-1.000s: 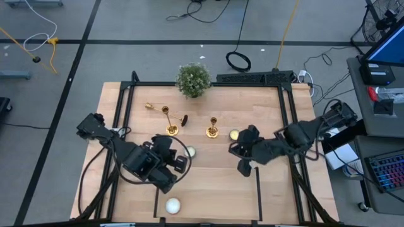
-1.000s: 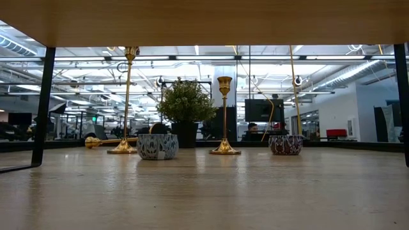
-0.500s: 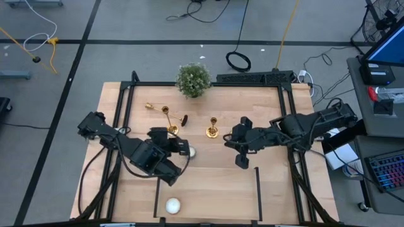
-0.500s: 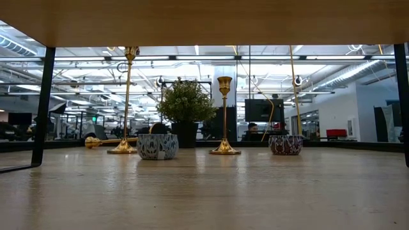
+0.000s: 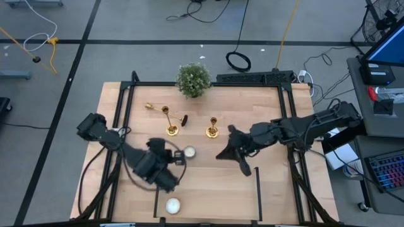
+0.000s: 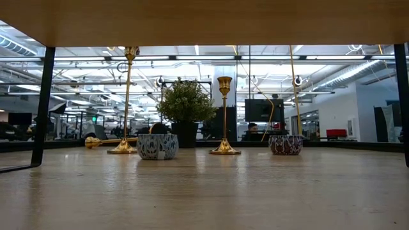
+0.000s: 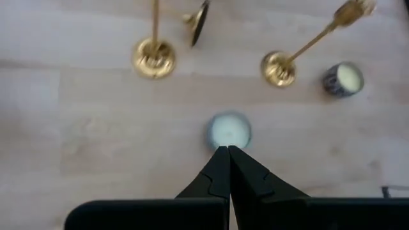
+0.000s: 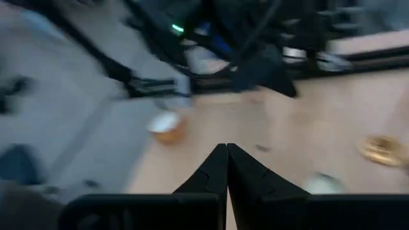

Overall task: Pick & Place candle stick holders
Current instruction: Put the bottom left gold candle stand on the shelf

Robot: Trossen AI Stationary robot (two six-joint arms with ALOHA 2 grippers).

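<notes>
Comparing the overhead views across the last second, both arms have shifted while nothing on the tabletop (image 5: 208,183) has moved. Nearest, at the lower centre of the overhead frame, a white tealight (image 5: 173,205) sits untouched. Above it, the left gripper (image 5: 175,157) has come down a little, fingers pressed together and empty, its tip close to a second tealight (image 5: 189,152). The right gripper (image 5: 222,154) has swung from the right of centre toward the middle, also closed on nothing, and now covers the spot where a third tealight lay.

Farther back, two candle stick holders stand upright: one (image 5: 171,128) at centre left, one (image 5: 212,130) at centre. The third holder (image 5: 151,106) lies on its side toward the upper left, the dark underside of its base showing. At the far edge stands the potted plant (image 5: 192,79).

Assessment: no holder is grasped yet. The right arm's approach suggests the central holder is the next target, but its fingers must part first.
</notes>
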